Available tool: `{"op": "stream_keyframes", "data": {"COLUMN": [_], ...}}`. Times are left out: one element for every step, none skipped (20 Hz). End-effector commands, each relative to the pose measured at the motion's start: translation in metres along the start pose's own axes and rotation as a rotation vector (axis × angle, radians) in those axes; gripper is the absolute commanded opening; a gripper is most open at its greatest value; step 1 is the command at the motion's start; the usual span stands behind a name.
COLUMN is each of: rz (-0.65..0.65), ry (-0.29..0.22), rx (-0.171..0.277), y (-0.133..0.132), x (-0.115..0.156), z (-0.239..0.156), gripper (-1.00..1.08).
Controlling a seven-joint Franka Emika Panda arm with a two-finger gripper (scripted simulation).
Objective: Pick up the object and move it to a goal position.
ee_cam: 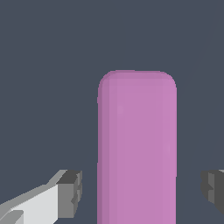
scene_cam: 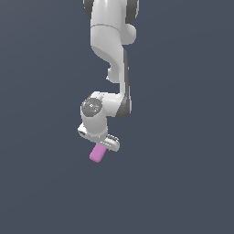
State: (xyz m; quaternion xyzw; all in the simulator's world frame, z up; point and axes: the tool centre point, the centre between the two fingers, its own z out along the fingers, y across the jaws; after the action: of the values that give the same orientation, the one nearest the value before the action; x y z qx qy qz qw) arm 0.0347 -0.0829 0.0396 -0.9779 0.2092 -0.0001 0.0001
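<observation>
The object (ee_cam: 136,144) is a plain pink-purple block with rounded edges, and it fills the middle of the wrist view. It runs lengthwise between the two dark fingertips (ee_cam: 71,192), with a visible gap on each side. My gripper (ee_cam: 141,192) is open and straddles the block without touching it. In the exterior view the object (scene_cam: 96,153) sticks out from under the white hand, towards the lower left. My gripper (scene_cam: 103,145) sits right over its other end, and its fingers are hidden by the hand. No goal marker shows in either view.
The white arm (scene_cam: 112,50) comes down from the top of the exterior view to the wrist (scene_cam: 93,107). A uniform dark grey-blue surface (scene_cam: 183,183) lies all around.
</observation>
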Motion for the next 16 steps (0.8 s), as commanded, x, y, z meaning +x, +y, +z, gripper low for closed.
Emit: {"op": "stream_keyframes", "data": {"rz": [0.001, 0.001, 0.002, 0.002, 0.002, 0.002, 0.002, 0.002, 0.002, 0.002, 0.002, 0.002, 0.002, 0.002, 0.002, 0.002], "ry": [-0.001, -0.001, 0.0, 0.0, 0.0, 0.0, 0.0, 0.0, 0.0, 0.0, 0.0, 0.0, 0.0, 0.0, 0.0, 0.0], "rx": [0.0, 0.0, 0.0, 0.0, 0.0, 0.0, 0.0, 0.0, 0.0, 0.0, 0.0, 0.0, 0.0, 0.0, 0.0, 0.0], "y": [0.001, 0.0, 0.001, 0.0, 0.0, 0.0, 0.0, 0.0, 0.0, 0.0, 0.0, 0.0, 0.0, 0.0, 0.0, 0.0], "x": [-0.001, -0.001, 0.0, 0.0, 0.0, 0.0, 0.001, 0.001, 0.001, 0.001, 0.001, 0.001, 0.001, 0.001, 0.001, 0.001], "z": [0.013, 0.017, 0.02, 0.023, 0.025, 0.026, 0.026, 0.026, 0.026, 0.026, 0.026, 0.026, 0.026, 0.026, 0.026, 0.026], "gripper": [1.0, 1.0, 1.0, 1.0, 1.0, 1.0, 1.0, 1.0, -1.0, -1.0, -1.0, -1.0, -1.0, -1.0, -1.0, -1.0]}}
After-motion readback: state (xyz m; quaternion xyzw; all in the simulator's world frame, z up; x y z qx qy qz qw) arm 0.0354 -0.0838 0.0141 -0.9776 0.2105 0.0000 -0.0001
